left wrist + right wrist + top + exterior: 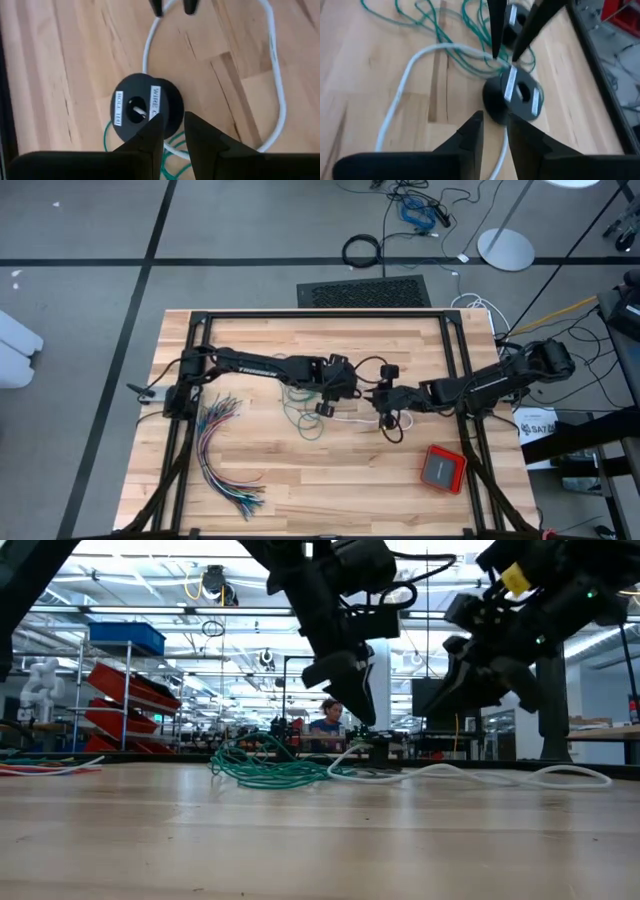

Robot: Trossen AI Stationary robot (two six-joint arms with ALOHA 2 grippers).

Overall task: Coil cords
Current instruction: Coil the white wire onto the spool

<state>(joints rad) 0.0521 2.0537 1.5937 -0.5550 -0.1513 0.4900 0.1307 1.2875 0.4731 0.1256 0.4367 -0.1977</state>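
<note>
The black spool (145, 107) with white labels serves as the landmark; it lies on the wooden counter (300, 480) close to the middle.

The left pincer (172, 132) hangs directly over the spool, its two dark fingers (150, 137) a narrow gap apart and closing on nothing; the spool's rim shows just beyond their tips. In the high view this pincer (335, 390) sits at the end of the left arm, which reaches in from the left edge of the counter.

The right pincer (492, 135) comes at the spool (512, 97) from the opposite side, fingers likewise slightly parted with nothing between them, tips just short of the spool's edge. In the high view it (385, 402) faces the left pincer across a small gap.

The teal-green cord (300, 405) lies in a loose tangle of loops on the counter just beside the spool, on the left arm's side, with strands running under and around the spool (470, 60). From table height it shows as a low heap (270, 770).

A white cord (272, 75) curves away from the spool in a wide open loop across the bare wood, lying flat (500, 775).

Well away from the spool, towards the left edge, lies the fanned bundle of coloured wires (225, 455). An orange-red box (442, 468) sits towards the right front corner
</note>
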